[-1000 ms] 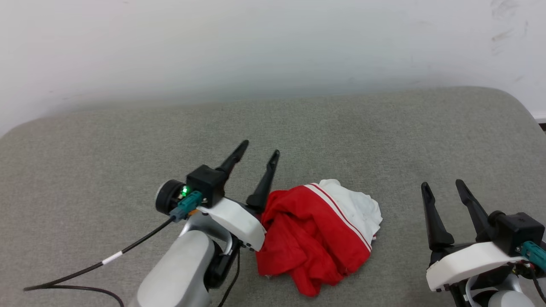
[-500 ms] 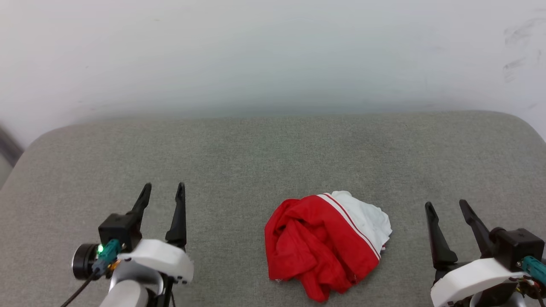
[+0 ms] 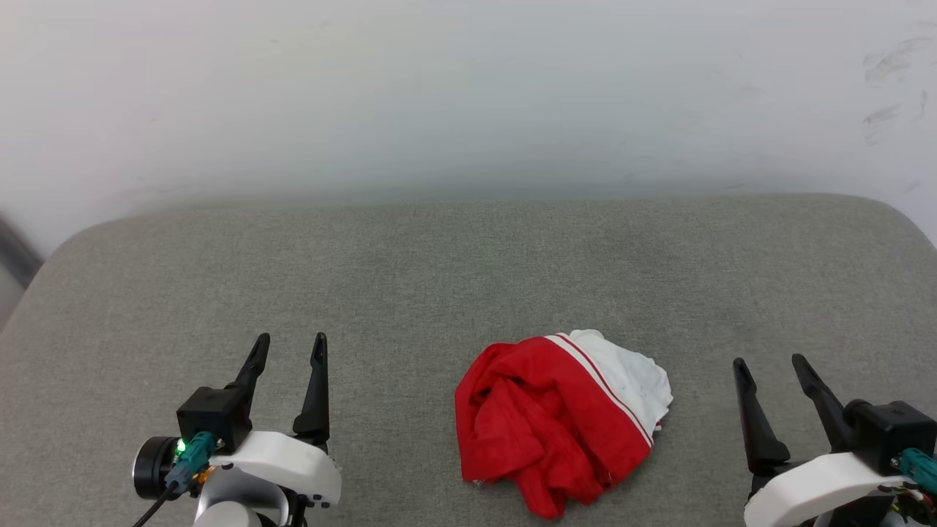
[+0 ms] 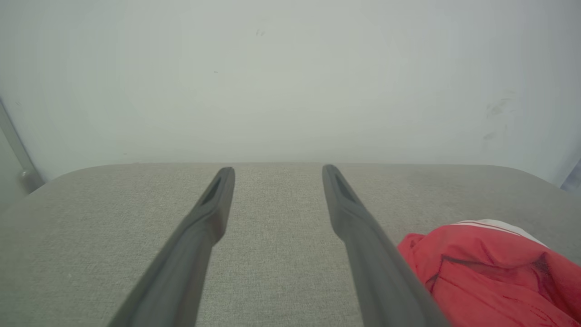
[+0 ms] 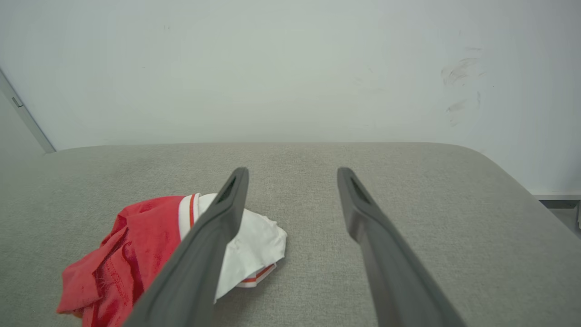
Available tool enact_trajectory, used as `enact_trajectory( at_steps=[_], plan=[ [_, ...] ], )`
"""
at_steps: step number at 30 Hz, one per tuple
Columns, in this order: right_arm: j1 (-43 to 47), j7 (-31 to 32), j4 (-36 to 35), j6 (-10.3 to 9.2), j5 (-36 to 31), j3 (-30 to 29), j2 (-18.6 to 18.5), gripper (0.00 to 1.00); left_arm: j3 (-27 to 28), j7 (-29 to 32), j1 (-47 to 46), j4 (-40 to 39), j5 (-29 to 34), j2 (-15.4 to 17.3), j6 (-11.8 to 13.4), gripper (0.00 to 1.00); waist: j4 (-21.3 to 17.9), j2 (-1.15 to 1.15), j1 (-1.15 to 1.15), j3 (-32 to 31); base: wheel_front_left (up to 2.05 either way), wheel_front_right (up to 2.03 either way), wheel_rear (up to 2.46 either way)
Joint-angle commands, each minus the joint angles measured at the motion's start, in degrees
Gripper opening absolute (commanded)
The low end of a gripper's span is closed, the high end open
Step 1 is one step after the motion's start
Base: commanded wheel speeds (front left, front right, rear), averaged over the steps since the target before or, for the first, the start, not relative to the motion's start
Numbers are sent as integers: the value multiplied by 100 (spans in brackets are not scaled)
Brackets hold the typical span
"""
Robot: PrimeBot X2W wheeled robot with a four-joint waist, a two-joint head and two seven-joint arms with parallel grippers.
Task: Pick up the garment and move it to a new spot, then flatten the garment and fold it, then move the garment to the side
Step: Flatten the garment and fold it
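The garment (image 3: 560, 421) is lying bunched near the worktop's (image 3: 468, 278) front edge, between the left pincer (image 3: 290, 338) and right pincer (image 3: 768, 361), both gaping empty. Grabbing the heap blindly is risking pinching several layers together.

A big grey worktop stands in front of a white wall (image 3: 468, 95).
The worktop is covered in rough woven cloth, and its two far corners are round. Its far edge runs along the bottom of the wall. The wall is plain, with a few dark smudges (image 3: 882, 66) high up above the worktop's far right corner. In the right wrist view they look like grey rubbed marks. Past the far left corner, a thin grey bar (image 4: 13, 141) goes up the wall. Past the far right corner, in the right wrist view, a pale strip (image 5: 556, 195) runs along the foot of the wall, with something dark just under it.
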Motion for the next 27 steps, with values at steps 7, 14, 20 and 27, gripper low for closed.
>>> enact_trajectory(
  at_steps=[7,14,20,27],
  plan=[
    [46,122,75,-2,2,-396,-58,100,-5,9,-122,-79,-13,20,15,100,64,0,0,73,0,0,0],
    [-267,703,497,-2,328,-984,-255,100,-63,-29,-303,-174,32,-116,11,100,269,0,0,407,0,0,0],
    [-864,1875,682,-2,836,-885,-667,100,-59,-67,-581,-267,111,-243,-33,100,466,0,0,1009,0,0,0],
    [-1509,3591,949,-3,1428,-120,-1230,100,-62,-99,-961,-215,254,-381,-142,100,673,0,0,1549,0,0,0]
  ],
)
